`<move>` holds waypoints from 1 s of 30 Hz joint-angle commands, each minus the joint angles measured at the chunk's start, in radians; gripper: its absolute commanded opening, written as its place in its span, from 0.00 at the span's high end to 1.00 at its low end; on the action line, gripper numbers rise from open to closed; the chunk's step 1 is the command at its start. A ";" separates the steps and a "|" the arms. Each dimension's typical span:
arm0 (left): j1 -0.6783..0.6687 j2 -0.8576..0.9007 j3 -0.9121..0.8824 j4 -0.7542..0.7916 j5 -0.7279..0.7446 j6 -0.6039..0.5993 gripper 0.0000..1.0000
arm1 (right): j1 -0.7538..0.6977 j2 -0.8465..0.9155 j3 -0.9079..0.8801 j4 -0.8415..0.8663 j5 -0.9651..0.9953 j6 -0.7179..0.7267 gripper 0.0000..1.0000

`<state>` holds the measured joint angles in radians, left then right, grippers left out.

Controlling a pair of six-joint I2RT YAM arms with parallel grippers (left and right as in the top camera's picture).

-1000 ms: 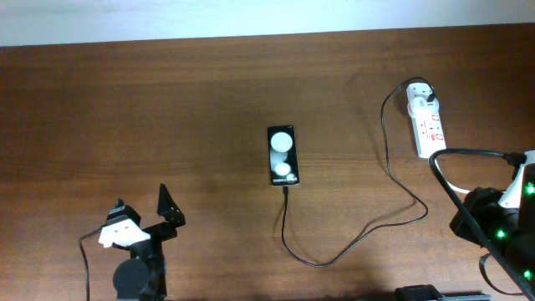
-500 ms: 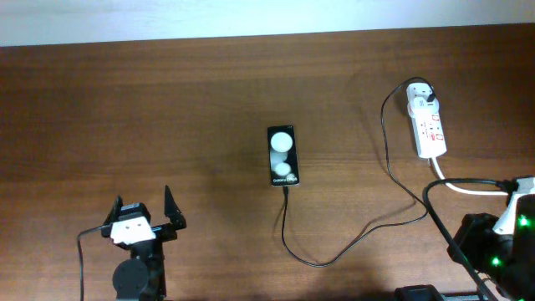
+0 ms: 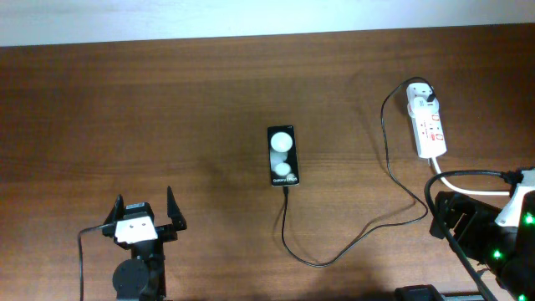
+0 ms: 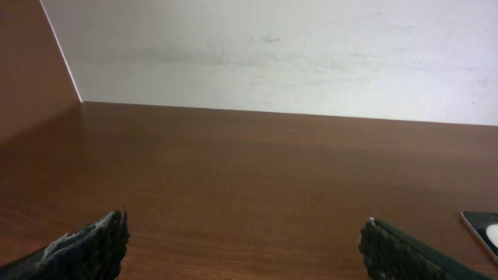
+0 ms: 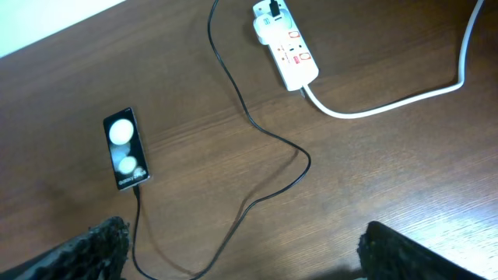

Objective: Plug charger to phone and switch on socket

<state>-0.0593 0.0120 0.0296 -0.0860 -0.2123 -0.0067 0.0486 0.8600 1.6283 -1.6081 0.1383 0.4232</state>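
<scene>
Left wrist crops released left end effector [image 4: 245, 247]; right end effector [image 5: 243, 247] likewise released, cropped

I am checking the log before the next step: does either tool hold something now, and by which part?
Nothing is held. The left tool and the right tool are both open and empty.

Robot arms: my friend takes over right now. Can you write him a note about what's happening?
Left gripper: open, empty, low at the near-left of the table.
Right gripper: open, empty, above the near-right.
Phone: mid-table.
Charger: tip looks plugged into the phone's near end; its other end sits in the socket, far right.
Done: plugging in, apparently.
Left: the socket's switch. It is too small to tell whether it is on.
</scene>
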 commanded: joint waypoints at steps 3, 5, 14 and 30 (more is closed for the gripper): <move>0.005 -0.007 -0.009 0.000 0.011 0.015 0.01 | 0.005 -0.005 -0.002 -0.011 0.005 -0.001 0.01; 0.005 -0.007 -0.009 0.000 0.011 0.015 0.01 | 0.005 -0.005 -0.002 -0.011 0.005 0.000 0.01; 0.005 -0.007 -0.009 -0.001 0.011 0.015 0.01 | 0.005 -0.224 -0.458 0.316 -0.012 0.002 0.01; 0.005 -0.007 -0.009 0.000 0.011 0.015 0.01 | 0.000 -0.856 -1.044 0.919 -0.014 0.003 0.01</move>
<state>-0.0593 0.0109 0.0257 -0.0856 -0.2119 -0.0029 0.0486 0.0135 0.6018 -0.7246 0.1303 0.4229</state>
